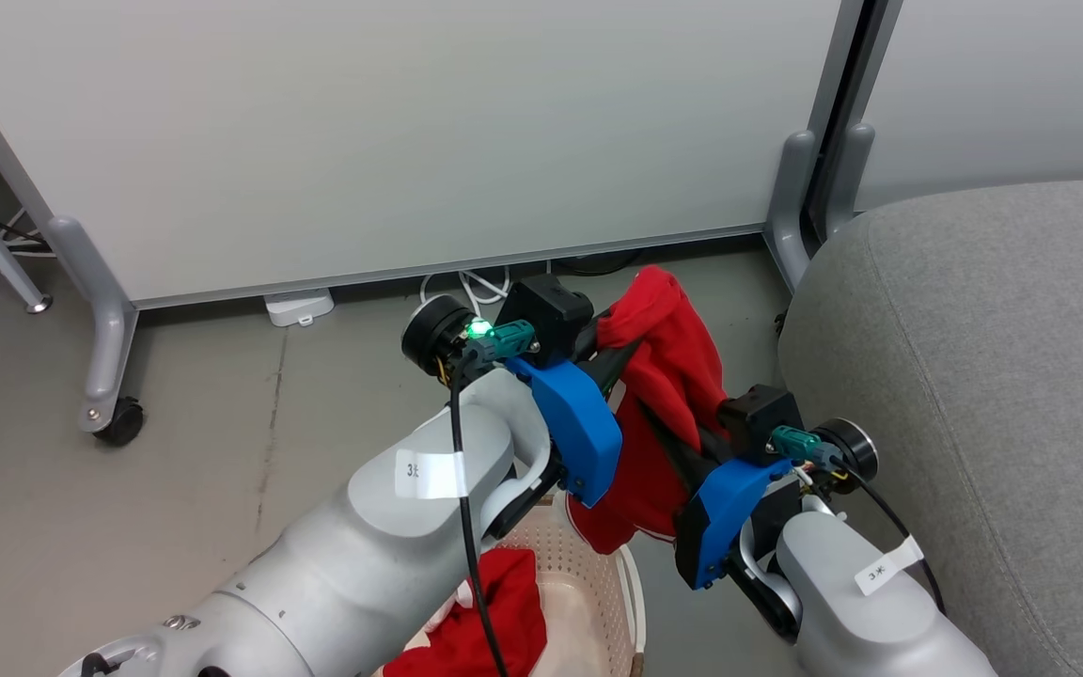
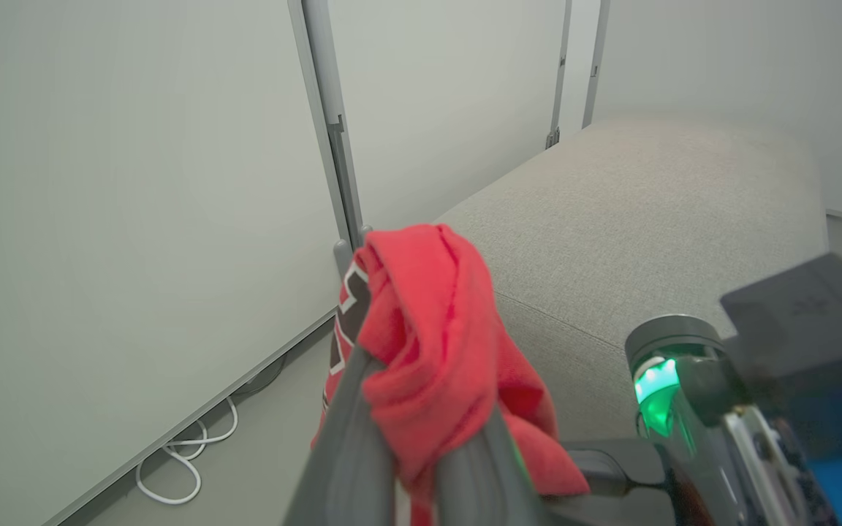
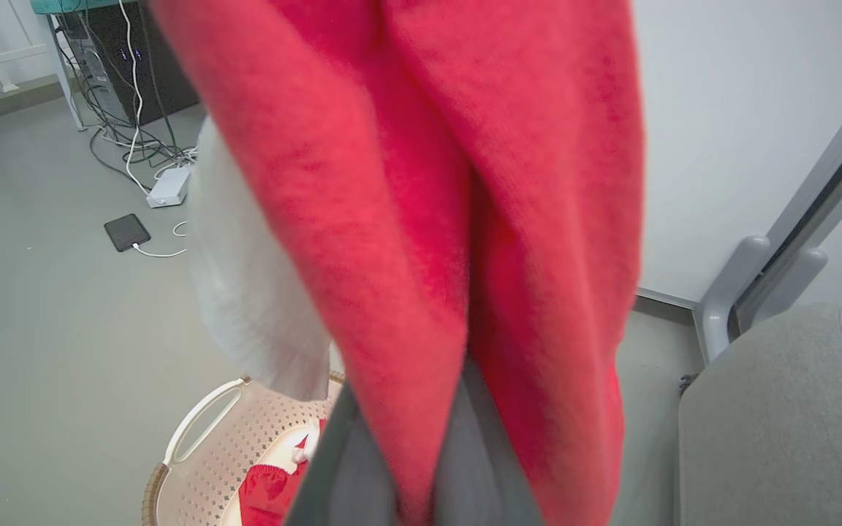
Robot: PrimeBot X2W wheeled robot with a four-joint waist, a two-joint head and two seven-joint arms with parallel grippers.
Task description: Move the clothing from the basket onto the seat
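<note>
A red garment point(image 1: 668, 362) with white trim hangs in the air between my two grippers, above the far end of the basket point(image 1: 598, 574). My left gripper point(image 1: 619, 355) is shut on its top; in the left wrist view the bunched cloth point(image 2: 428, 329) shows dark lettering beside the fingers point(image 2: 348, 438). My right gripper point(image 1: 682, 434) is shut on the cloth lower down, and the red fabric point(image 3: 428, 183) with a white part point(image 3: 245, 285) drapes over its fingers point(image 3: 333, 467). Another red garment point(image 1: 494, 611) lies in the basket point(image 3: 202, 431). The grey seat point(image 1: 974, 376) stands to the right.
A pale partition wall point(image 1: 391, 141) on grey feet with a castor point(image 1: 120, 421) stands straight ahead. White cables point(image 1: 466, 282) and an adapter point(image 1: 297, 307) lie at its base. A dark flat device point(image 3: 127, 231) and more cables point(image 3: 136, 139) are on the floor behind.
</note>
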